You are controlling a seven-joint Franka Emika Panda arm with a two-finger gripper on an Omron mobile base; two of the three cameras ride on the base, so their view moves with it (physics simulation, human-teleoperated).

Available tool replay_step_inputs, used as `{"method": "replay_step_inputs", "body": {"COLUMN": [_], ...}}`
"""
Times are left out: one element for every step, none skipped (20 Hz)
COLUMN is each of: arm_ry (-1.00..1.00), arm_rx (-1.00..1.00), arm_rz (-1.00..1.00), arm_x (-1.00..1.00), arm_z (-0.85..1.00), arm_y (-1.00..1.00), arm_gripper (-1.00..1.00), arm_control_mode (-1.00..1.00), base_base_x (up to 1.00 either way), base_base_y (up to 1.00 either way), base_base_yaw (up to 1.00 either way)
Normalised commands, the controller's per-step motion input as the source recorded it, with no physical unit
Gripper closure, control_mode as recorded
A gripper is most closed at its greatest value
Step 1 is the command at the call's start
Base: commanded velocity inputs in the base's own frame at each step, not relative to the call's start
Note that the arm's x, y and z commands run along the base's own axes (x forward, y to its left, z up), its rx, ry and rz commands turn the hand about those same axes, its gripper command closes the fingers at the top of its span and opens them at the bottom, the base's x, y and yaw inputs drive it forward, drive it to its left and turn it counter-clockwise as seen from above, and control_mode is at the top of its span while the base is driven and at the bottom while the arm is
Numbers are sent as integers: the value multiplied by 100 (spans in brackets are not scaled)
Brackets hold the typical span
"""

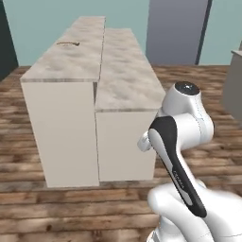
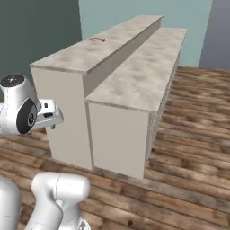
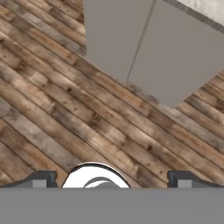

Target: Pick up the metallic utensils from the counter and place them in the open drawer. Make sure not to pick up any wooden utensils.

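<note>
One wooden spoon on counter, far beyond hand.

No readable text, label, brand or number appears anywhere; faint marks on the arm's dark forearm panel stay illegible.

Light is even and diffuse, with no clear source and no glare; the counter top is bright while its cream side faces are flatly shaded, and a thin dark shadow lies along the step between its two levels. The wooden floor is evenly lit, with barely any cast shadows. All views look soft and low in resolution, slightly blurred at distant edges.
</note>
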Motion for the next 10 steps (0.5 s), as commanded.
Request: {"method": "replay_step_inputs", "body": {"arm_ry": [0,0,0,0,0,0,0,0,0,0], "arm_rx": [0,0,0,0,0,0,0,0,0,0], "arm_rz": [0,0,0,0,0,0,0,0,0,0], "arm_x": [0,0,0,0,0,0,0,0,0,0], "arm_z": [0,0,0,0,0,0,0,0,0,0], "arm_y": [0,0,0,0,0,0,0,0,0,0], "arm_gripper": [-100,-100,-100,-100,-100,-100,-100,-100,-100,-100], "arm_control_mode": [100,100,100,100,100,100,100,100,100,100], "base_base_x": [51,49,47,43,39,36,24,0,0,0], "base_base_y": [100,100,100,100,100,100,100,100,100,100], "base_base_yaw": [-48,-47,-48,-49,-50,-50,-49,-40,-33,-17]}}
